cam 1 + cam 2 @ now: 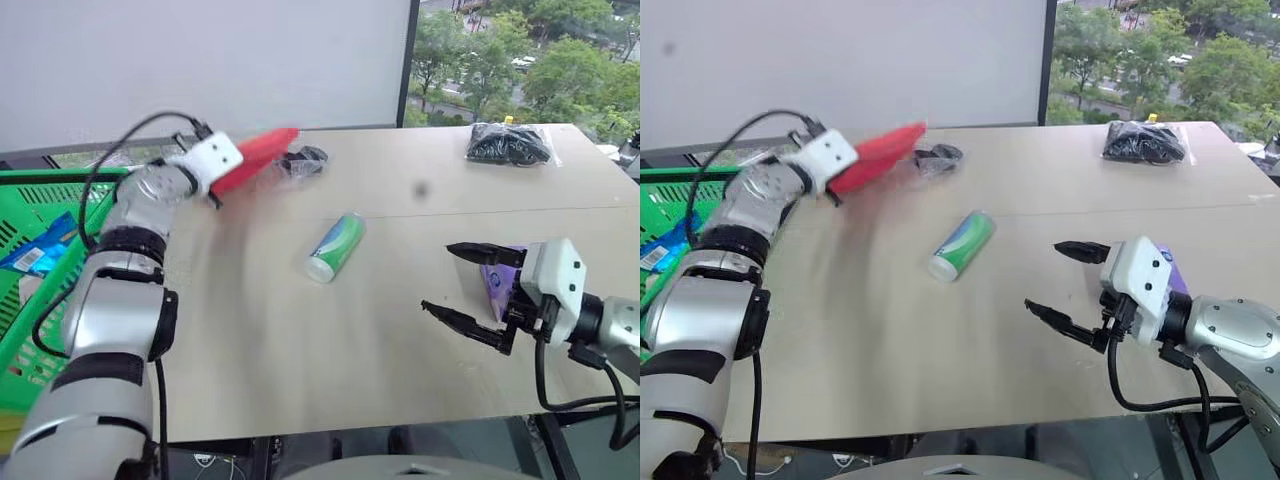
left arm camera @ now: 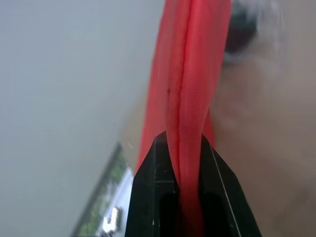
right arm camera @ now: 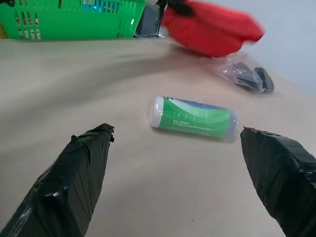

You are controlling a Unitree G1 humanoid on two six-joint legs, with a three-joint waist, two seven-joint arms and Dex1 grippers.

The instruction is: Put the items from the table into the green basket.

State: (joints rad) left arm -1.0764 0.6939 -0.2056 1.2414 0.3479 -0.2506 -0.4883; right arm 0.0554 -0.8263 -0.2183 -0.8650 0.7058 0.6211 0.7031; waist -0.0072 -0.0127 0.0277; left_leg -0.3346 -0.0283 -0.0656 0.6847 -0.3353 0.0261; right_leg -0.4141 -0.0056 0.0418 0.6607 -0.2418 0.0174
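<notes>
The red pouch [image 1: 262, 155] is clamped in my left gripper [image 2: 186, 163], its fabric folded between the two black fingers [image 2: 158, 192], and it hangs in the air above the table's [image 1: 300, 340] far left part, between the green basket [image 1: 40, 200] and a small clear bag of black things [image 1: 303, 160] lying just beside it on the table. The basket stands off the table's left edge, and a blue packet [image 1: 45, 245] lies inside it. Near the table's middle the white-and-green bottle [image 1: 335, 247] lies on its side, apart from everything else. The second clear bag of black things [image 1: 508, 143] rests at the far right corner. My right gripper [image 1: 462, 290] hovers over the near right part of the table with its jaws spread wide and nothing between them, pointing toward the bottle. The purple tissue pack [image 1: 497, 285] lies on the table just behind that gripper, partly hidden by it.
</notes>
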